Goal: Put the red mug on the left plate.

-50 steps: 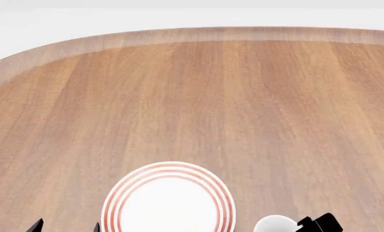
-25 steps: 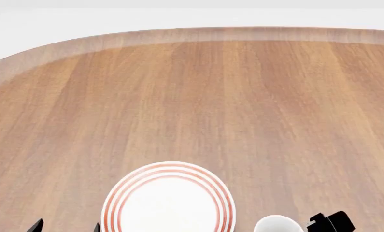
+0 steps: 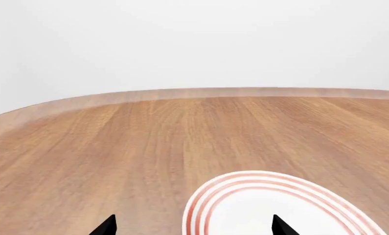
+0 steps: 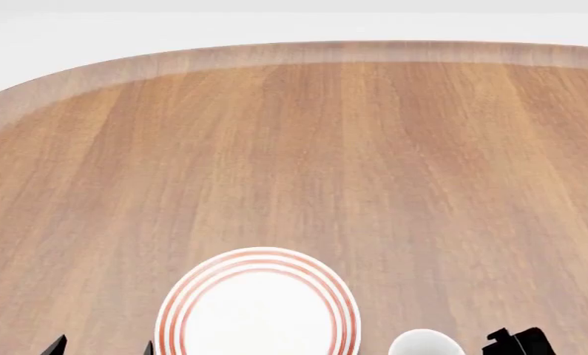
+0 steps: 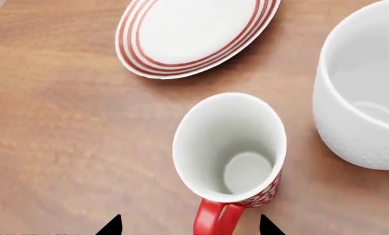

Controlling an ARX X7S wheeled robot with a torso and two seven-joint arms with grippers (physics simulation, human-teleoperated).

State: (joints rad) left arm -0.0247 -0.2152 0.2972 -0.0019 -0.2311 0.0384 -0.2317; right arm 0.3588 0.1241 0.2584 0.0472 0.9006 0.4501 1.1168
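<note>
My right pincer (image 5: 189,226) is spread wide, one tip either side of the red mug (image 5: 230,147), which stands upright on the surface (image 5: 57,147) at centre frame with its handle toward me. I judge the worry is the handle: close on it off-centre and the mug may twist or tip, or nudge the white mug (image 5: 362,88) (just beside it, right edge). The left plate (image 5: 191,32) lies bare at upper centre. I count two mugs and one plate here. The left pincer (image 3: 193,226) also gapes, holding nothing
</note>
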